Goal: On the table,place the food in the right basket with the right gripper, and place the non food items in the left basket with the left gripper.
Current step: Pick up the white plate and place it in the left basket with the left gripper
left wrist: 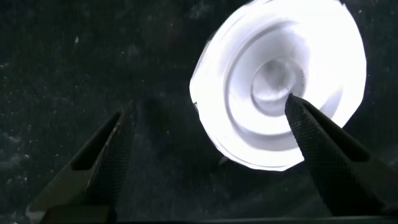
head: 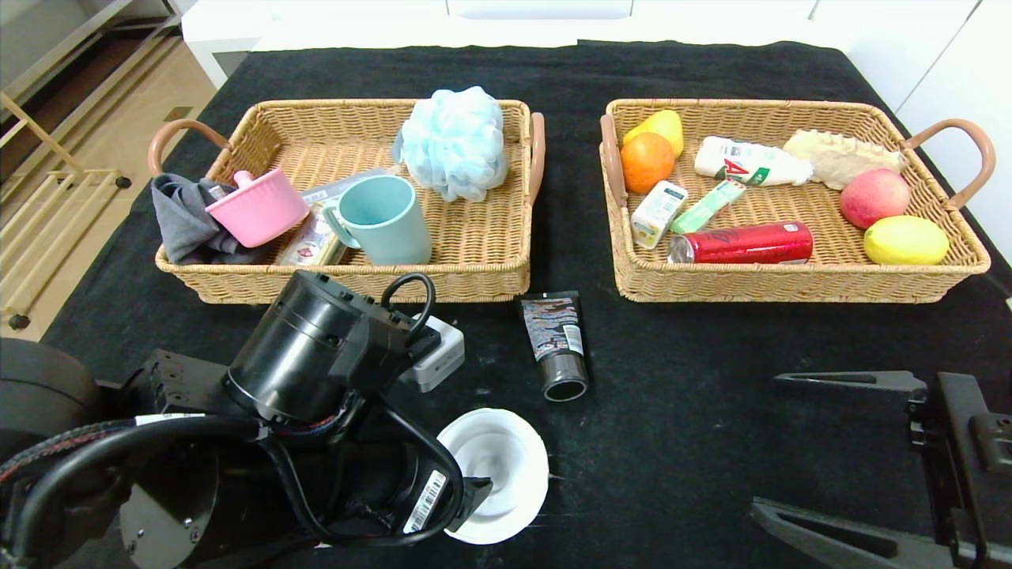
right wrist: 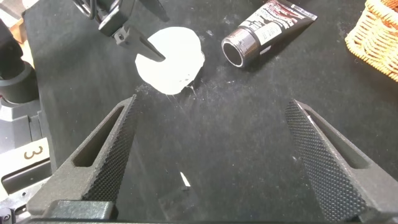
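Sorting was well along on the black table point(head: 711, 379): the right basket point(head: 791, 280) already held the red can point(head: 743, 243), the small drink carton point(head: 658, 213) and the green candy stick point(head: 708, 206) among fruit and other food, while the left basket point(head: 356, 284) carried the pink pot point(head: 257, 207) beside a teal mug point(head: 387, 220), a grey cloth point(head: 186, 225) and a blue bath sponge point(head: 455, 142). Two non-food pieces lay outside on the near side of the table, which seemed to explain the left arm's position. The left gripper point(left wrist: 208, 146) hung low over the white ridged disc point(head: 502, 466), its fingers spread wide and holding nothing; one fingertip point(left wrist: 298, 112) stood over the disc's centre, the other over bare cloth beside it, so the disc's edge lay between them. Contact could not be confirmed. That straddle suggested a pinch across the rim was being lined up. The black tube point(head: 555, 344) lay just in front of the gap between the baskets, cap toward the robot, apart from the disc. The right gripper point(right wrist: 208, 155) was parked at the near right over bare cloth, fingers fully apart and empty, likely because no food appeared to be left outside.
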Tool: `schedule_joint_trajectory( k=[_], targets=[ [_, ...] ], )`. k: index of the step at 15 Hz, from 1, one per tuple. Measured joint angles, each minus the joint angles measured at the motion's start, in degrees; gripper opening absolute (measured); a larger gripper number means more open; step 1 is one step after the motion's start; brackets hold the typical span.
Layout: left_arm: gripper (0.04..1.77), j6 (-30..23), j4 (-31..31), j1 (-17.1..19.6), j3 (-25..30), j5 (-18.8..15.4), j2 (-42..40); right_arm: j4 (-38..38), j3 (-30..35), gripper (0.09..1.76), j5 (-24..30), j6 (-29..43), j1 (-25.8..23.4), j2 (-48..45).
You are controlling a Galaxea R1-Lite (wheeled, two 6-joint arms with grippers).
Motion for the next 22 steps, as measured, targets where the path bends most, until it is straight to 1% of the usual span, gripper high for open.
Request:
schedule_joint_trajectory(
  k=[5,6,9,13,14,22],
  targets=[
    [1.72,0.00,-0.02,0.00,0.21,0.24,1.10,-0.09,-0.11,1.71,0.00,0.02,0.00,-0.10],
    [1.64,-0.01,-0.05,0.00,0.21,0.28,1.38,-0.09,-0.12,1.71,0.00,0.00,0.00,-0.10],
    [1.16,-0.09,-0.11,0.00,0.21,0.34,1.96,-0.11,-0.30,1.71,-0.09,0.02,-0.01,-0.05],
    [0.72,-0.15,-0.20,0.02,0.22,0.34,2.40,-0.11,-0.20,1.71,-0.09,0.00,-0.01,-0.02],
    [0.52,-0.20,-0.38,0.02,0.21,0.33,2.58,-0.09,-0.17,1.71,-0.06,0.00,-0.01,-0.02],
    [0.51,-0.12,-0.39,0.33,0.62,0.63,3.36,-0.09,-0.09,1.71,0.00,0.00,-0.01,-0.02]
  ],
)
